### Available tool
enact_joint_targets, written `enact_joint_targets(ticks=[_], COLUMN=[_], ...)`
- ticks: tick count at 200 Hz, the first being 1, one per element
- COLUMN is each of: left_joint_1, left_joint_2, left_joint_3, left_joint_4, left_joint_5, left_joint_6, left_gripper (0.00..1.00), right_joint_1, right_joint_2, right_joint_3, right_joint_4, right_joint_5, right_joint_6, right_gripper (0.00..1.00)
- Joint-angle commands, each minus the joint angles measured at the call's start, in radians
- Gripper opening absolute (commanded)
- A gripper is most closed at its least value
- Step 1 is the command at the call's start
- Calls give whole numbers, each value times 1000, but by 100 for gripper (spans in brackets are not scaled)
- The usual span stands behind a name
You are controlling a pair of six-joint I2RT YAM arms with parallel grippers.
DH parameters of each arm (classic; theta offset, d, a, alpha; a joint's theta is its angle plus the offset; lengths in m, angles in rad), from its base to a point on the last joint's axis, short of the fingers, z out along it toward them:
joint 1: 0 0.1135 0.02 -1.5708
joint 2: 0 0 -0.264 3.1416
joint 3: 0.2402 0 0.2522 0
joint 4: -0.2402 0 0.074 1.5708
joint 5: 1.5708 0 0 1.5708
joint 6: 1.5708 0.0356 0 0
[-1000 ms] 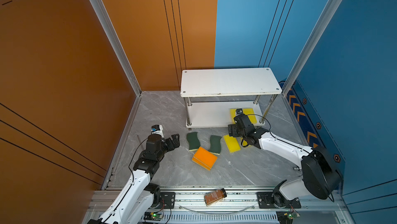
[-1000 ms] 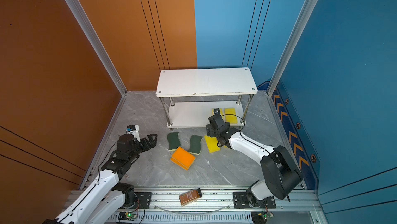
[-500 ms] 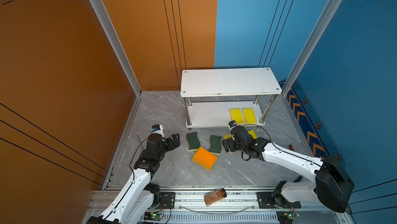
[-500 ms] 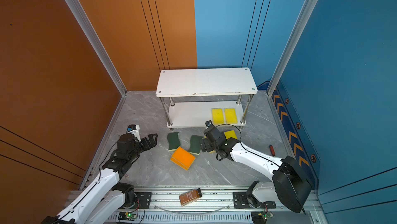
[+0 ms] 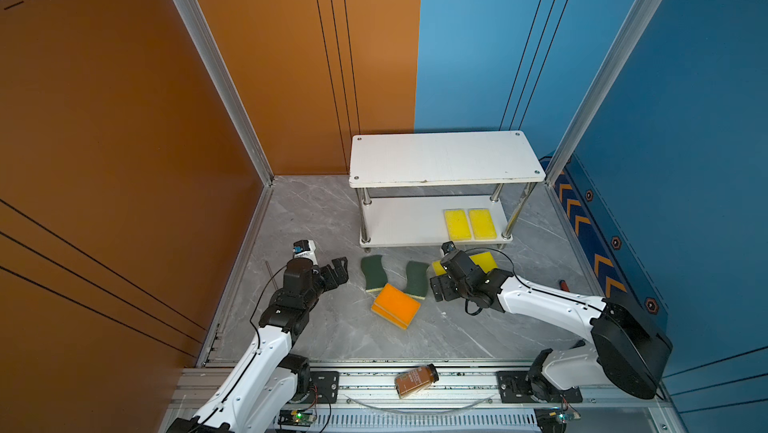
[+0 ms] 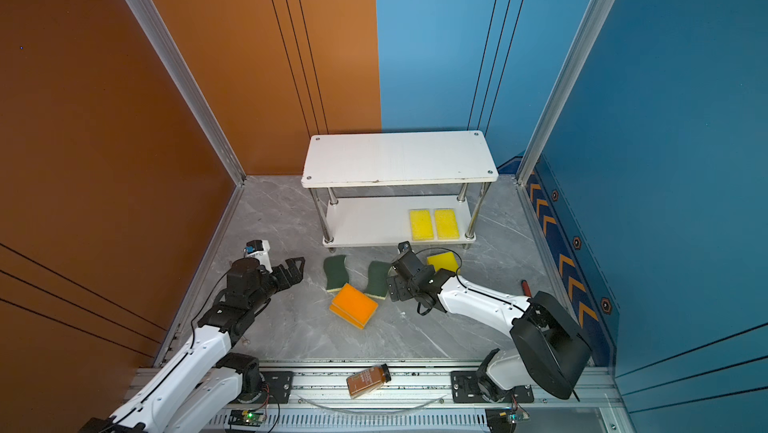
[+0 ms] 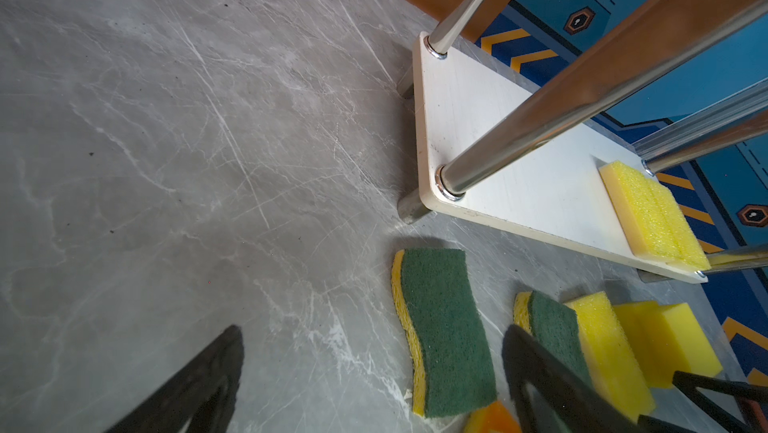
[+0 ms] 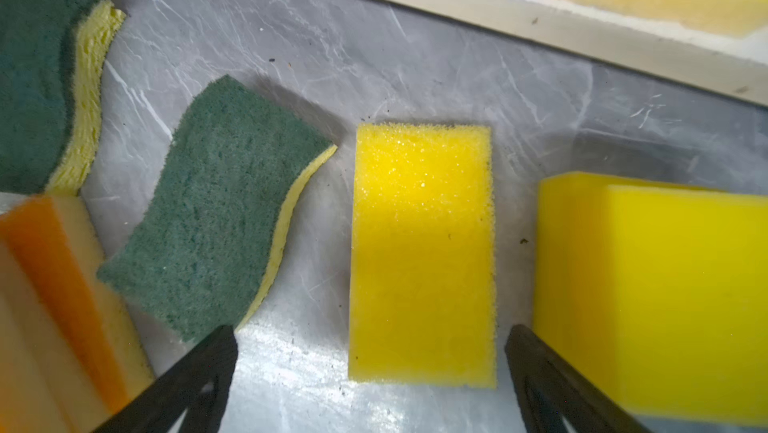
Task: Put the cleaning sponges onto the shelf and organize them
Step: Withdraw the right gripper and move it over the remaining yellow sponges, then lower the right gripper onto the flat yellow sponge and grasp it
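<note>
The shelf point(image 5: 444, 158) stands far back on the tabletop point(image 5: 316, 219), with two yellow sponges point(image 5: 457, 224) side by side at the right end of its lower board. In front of it lie two green sponges point(image 5: 372, 272). An orange stack point(image 5: 395, 305) sits just beside them on the near side. To their right are a loose yellow sponge point(image 8: 422, 252) and a yellow stack point(image 5: 484, 260). The right gripper point(image 8: 370, 331) hangs wide open over the loose yellow sponge, holding nothing. The left gripper point(image 5: 338, 271), also wide open and empty, hovers left of the green sponges.
</note>
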Motion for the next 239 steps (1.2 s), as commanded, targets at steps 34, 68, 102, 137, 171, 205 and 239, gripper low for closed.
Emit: enact_joint_targets(ticks=[34, 68, 102, 137, 171, 205, 239], left_joint_1=[9, 9, 9, 9, 9, 10, 9], left_joint_2=[2, 3, 3, 5, 7, 4, 0], left_joint_3=[8, 7, 7, 8, 10, 9, 12], left_joint_4=[6, 6, 5, 6, 5, 1, -1], left_joint_5=[15, 15, 14, 15, 15, 13, 12], left_joint_6=[-5, -6, -7, -7, -7, -8, -11], left_gripper=[98, 98, 98, 98, 98, 98, 98], right_joint_1=[-8, -25, -32, -35, -34, -32, -31], right_joint_2=[37, 68, 88, 110, 148, 177, 186], right_joint_3=[-25, -23, -22, -17, -5, 7, 5], right_joint_4=[-19, -15, -9, 5, 16, 22, 34], right_joint_5=[2, -13, -8, -16, -26, -26, -14], right_joint_6=[22, 29, 34, 34, 29, 28, 35], right_gripper=[98, 98, 98, 98, 96, 94, 89])
